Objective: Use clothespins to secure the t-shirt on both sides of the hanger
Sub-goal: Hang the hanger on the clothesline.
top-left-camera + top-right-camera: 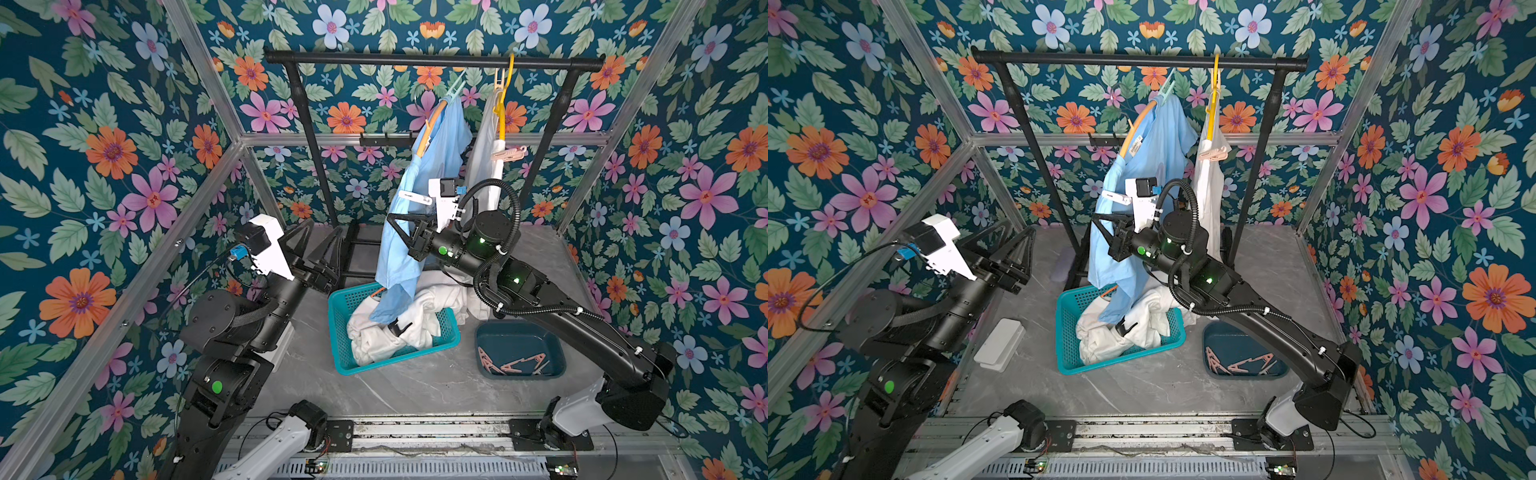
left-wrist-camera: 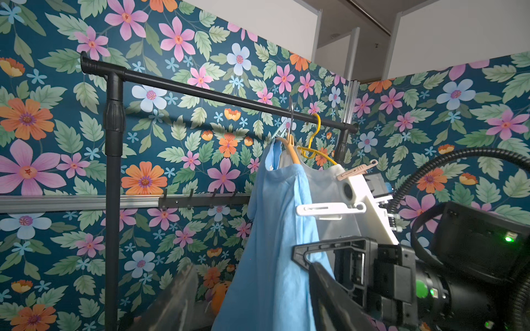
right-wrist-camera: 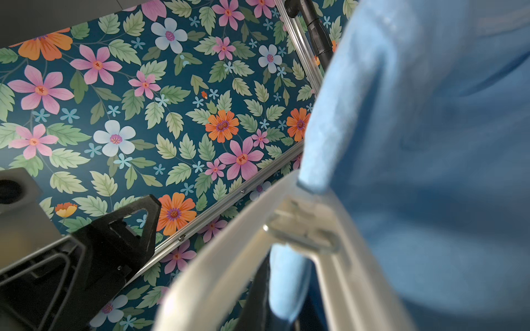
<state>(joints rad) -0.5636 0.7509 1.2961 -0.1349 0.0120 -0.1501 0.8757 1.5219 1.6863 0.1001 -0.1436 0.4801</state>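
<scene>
The left end effector, jaws apart and empty, hangs by the tabletop's left edge, while the right end effector, jaws together, sits against the limp pale-blue t-shirt just below a small white plastic clothespin clipped to it, probably light, stiff and slick, best squeezed at its tail

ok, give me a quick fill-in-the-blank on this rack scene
The blue shirt hangs on an ___ hanger.
The basket holds ___ laundry.
The left gripper is ___.
The clothespin on the white garment is ___.
Missing: orange; white; open; pink.
</scene>
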